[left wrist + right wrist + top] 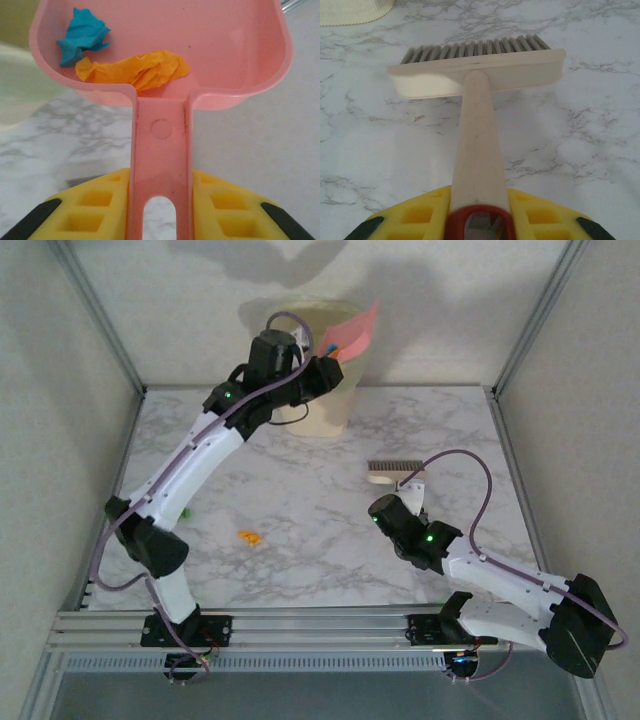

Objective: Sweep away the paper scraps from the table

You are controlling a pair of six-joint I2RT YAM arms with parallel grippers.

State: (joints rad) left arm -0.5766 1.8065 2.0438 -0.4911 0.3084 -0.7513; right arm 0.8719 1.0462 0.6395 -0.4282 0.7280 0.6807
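Two scraps lie loose on the table (320,500) in the overhead view. An orange scrap (249,537) sits toward the near edge, left of the middle. A green scrap (185,512) sits near the left edge, just beside the left arm's lower link. Your left gripper (330,365) reaches to the far edge, where it holds a pink dustpan (355,335) raised and tilted above a pale bin (325,415). The bin stands at the middle of that edge. Your right gripper (411,494) is over the right half of the table, holding a brush (393,472) whose bristles point toward the far edge.

From the left wrist, you see the yellow fingers (100,207) of the left gripper (160,192) pressed against both sides of the dustpan (235,50) handle, clamped on it. Inside the pan, a blue scrap (82,35) lies in the left corner. Just beside it, a larger orange scrap (137,70) lies against the wall where the handle joins. The bin (20,85) shows at the left, with the table (75,135) beneath.

From the right wrist, the right gripper (479,202) has its fingers (415,217) closed tight on the brush (477,80) handle. The head lies crosswise ahead, bristles away from you, over bare marble table (580,150). You cannot tell whether it touches the surface. A corner of the bin (350,10) shows at the far left.
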